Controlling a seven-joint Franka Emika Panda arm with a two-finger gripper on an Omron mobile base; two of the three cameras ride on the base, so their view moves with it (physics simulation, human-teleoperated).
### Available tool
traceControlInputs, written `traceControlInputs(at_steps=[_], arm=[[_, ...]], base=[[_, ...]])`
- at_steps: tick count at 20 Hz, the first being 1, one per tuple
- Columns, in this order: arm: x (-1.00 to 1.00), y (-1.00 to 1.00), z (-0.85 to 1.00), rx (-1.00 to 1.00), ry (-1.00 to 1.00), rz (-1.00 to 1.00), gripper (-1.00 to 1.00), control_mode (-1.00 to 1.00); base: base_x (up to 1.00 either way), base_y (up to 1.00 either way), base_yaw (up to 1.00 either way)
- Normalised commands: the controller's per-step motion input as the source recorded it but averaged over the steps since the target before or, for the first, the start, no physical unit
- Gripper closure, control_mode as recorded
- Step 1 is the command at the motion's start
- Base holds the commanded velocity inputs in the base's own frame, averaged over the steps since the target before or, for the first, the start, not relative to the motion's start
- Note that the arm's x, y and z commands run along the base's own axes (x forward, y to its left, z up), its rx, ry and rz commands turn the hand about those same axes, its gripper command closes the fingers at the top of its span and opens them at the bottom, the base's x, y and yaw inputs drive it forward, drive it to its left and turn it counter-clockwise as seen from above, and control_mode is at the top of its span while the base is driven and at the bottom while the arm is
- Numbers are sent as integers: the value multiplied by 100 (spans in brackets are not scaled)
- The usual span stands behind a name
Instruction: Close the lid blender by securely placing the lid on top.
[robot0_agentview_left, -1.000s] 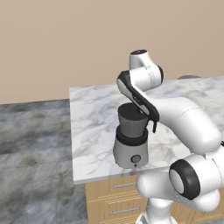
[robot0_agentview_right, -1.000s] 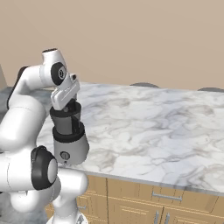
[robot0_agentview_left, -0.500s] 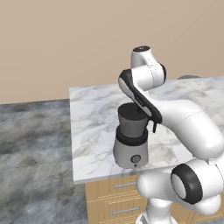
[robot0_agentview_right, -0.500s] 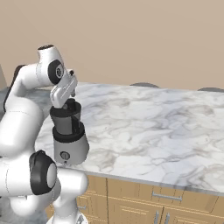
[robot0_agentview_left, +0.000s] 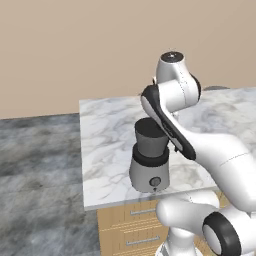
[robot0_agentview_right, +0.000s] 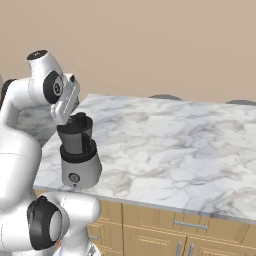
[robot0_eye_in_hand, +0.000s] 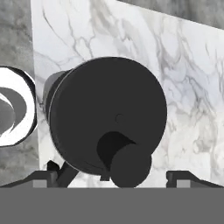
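A plain beige wall (robot0_agentview_right: 165, 40) backs a white marble counter (robot0_agentview_right: 180, 145) with wooden drawers (robot0_agentview_right: 165, 230) beneath its front edge; grey mottled floor (robot0_agentview_left: 35, 170) lies to the left in the left base view.

The blender (robot0_agentview_left: 149, 162) stands near the counter's front corner, its silver base and small dial (robot0_agentview_left: 154, 182) facing out, a black collar above and the dark jar on top. In the left base view the arm's forearm crosses in front of the jar's right side and hides its handle and part of its rim. In the right base view the hand covers the jar's upper left, so the jar (robot0_agentview_right: 76, 134) shows only partly.

From the hand view the lid (robot0_eye_in_hand: 108, 114) is a round black disc lying over the jar mouth, with its knob (robot0_eye_in_hand: 130, 165) low and off-centre from this angle. The end effector (robot0_eye_in_hand: 111, 177) hangs above it; its fingertips (robot0_eye_in_hand: 181, 177) stand wide apart at the bottom, touching nothing, so it is released. Whether the lid is fully seated cannot be told.
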Motion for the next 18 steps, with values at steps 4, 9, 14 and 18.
traceControlInputs(at_steps=[4,9,14,18], arm=[[-54,27,18,0,-23,5,-100,-100],[-54,33,4,0,-15,3,-100,-100],[-52,36,0,0,-11,2,-100,-100],[-40,32,0,0,-7,1,-100,-100]], base=[[0,0,0],[0,0,0],[0,0,0],[0,0,0]])
